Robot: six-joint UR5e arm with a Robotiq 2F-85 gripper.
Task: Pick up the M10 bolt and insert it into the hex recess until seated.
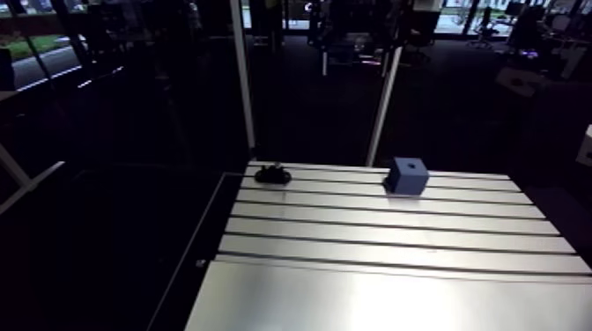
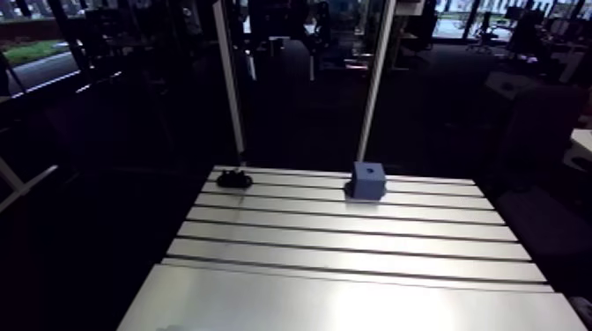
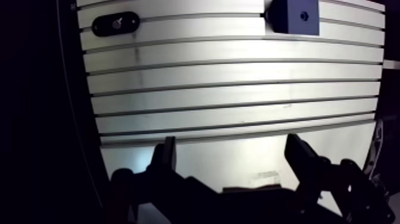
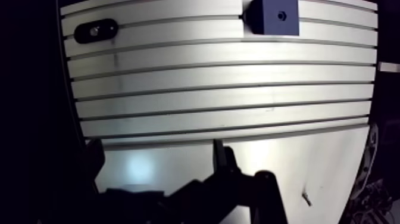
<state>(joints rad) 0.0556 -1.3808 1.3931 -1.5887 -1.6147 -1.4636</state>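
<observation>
Gripper (image 3: 232, 149), fingers spread wide and empty over the near edge of the slotted table (image 3: 238, 89); M10 bolt (image 3: 116, 24), apparently the small dark piece at the far corner, well apart from the blue block (image 3: 296, 16); step judged as pre-approach, the next move calling for reaching across to straddle the bolt.

No word, label, brand mark or number can be read anywhere: none on the dark blue cube-shaped block (image 1: 407, 176) at far right, the small black oblong piece (image 1: 273, 174) at far left, or the slotted aluminium table (image 1: 396, 231).
</observation>
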